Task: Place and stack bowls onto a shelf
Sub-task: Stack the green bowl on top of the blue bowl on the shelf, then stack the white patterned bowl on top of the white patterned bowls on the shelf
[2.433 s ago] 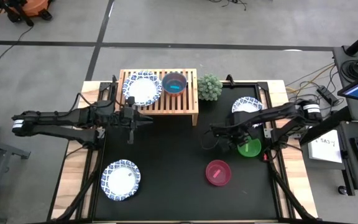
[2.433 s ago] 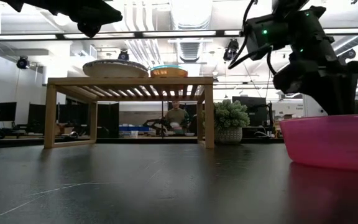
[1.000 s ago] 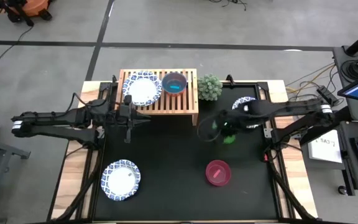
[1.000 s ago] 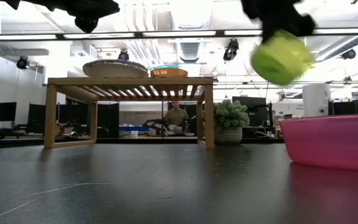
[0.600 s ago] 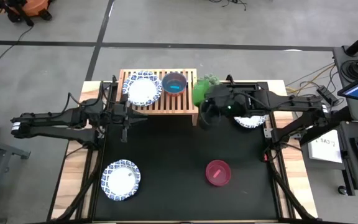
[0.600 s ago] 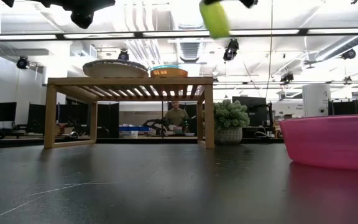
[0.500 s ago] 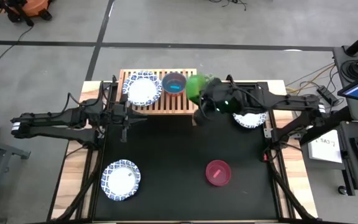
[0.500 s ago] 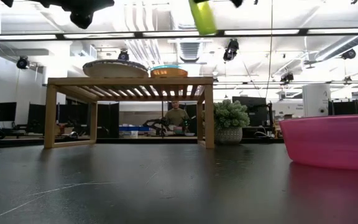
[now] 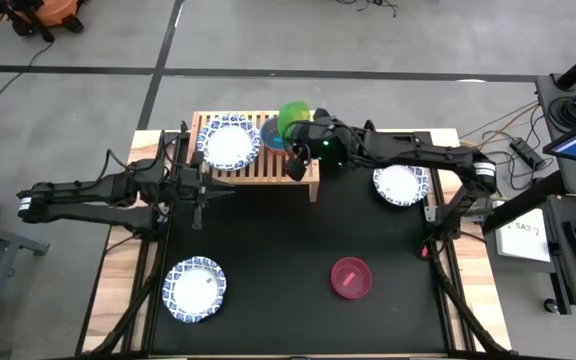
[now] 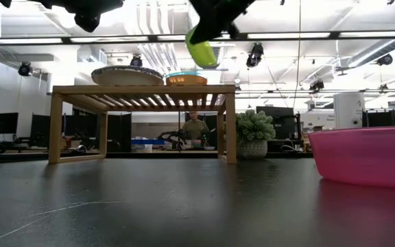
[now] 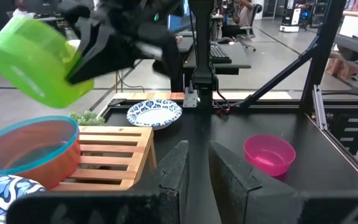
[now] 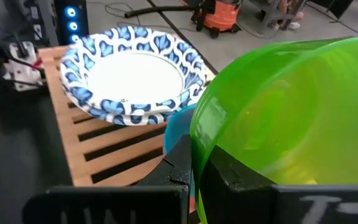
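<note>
My right gripper (image 9: 304,134) is shut on the green bowl (image 9: 292,116) and holds it in the air over the right end of the wooden shelf (image 9: 258,166). Just under the green bowl, a blue bowl nested in a red bowl (image 11: 27,149) stands on the slats. A white bowl with a blue rim (image 9: 229,142) stands beside them on the shelf. My left gripper (image 9: 230,191) is partly open and empty, in front of the shelf's left half. On the table are two more white bowls (image 9: 194,290) (image 9: 400,184) and the magenta bowl (image 9: 351,277). My right gripper holds the green bowl by its rim (image 12: 196,149), one finger inside the bowl and one outside. The fingers come level from the table's right side. The bowl is lifted clear above the shelf and tipped on its side (image 11: 36,62).
A small potted plant (image 10: 252,134) stands right of the shelf, under my right arm in the high view. A person sits in the room far behind the shelf (image 10: 195,130). The black mat between the shelf and the front bowls is bare.
My right gripper has carried the green bowl up and toward the table's far left, from mid-air right of the plant to over the shelf's right end. The bowl stays held and tipped on its side.
</note>
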Robot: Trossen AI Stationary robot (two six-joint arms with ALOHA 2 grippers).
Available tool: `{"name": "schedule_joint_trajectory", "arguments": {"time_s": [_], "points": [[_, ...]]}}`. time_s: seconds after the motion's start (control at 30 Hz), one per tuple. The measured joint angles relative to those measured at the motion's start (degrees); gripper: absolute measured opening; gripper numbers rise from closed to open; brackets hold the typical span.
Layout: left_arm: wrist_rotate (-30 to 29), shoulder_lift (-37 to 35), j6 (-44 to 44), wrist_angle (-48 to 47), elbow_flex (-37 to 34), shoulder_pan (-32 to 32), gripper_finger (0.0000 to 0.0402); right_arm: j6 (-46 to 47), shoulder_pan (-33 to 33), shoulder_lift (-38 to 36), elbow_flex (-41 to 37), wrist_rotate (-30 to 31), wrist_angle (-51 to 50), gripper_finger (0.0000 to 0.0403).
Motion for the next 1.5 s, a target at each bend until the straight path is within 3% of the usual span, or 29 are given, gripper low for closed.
{"name": "schedule_joint_trajectory", "arguments": {"time_s": [0.5,1.07,1.23,1.5], "points": [[0.0,-0.6,0.0,-1.1,0.0,0.0,0.0042,-1.7,-1.8,3.2,0.0,-2.1,5.3,0.0013],[0.0,-0.8,0.0,-1.6,0.0,0.0,0.0042,-0.6,-1.9,3.5,0.0,-1.9,5.6,0.0135],[0.0,-0.8,0.0,-1.6,0.0,0.0,0.0042,0.3,-1.9,3.9,-0.3,-2.0,7.7,0.0133],[0.0,-0.9,0.0,-2.7,0.0,0.0,0.0042,-1.0,-0.4,4.2,-3.3,-2.1,11.7,0.0098]]}}
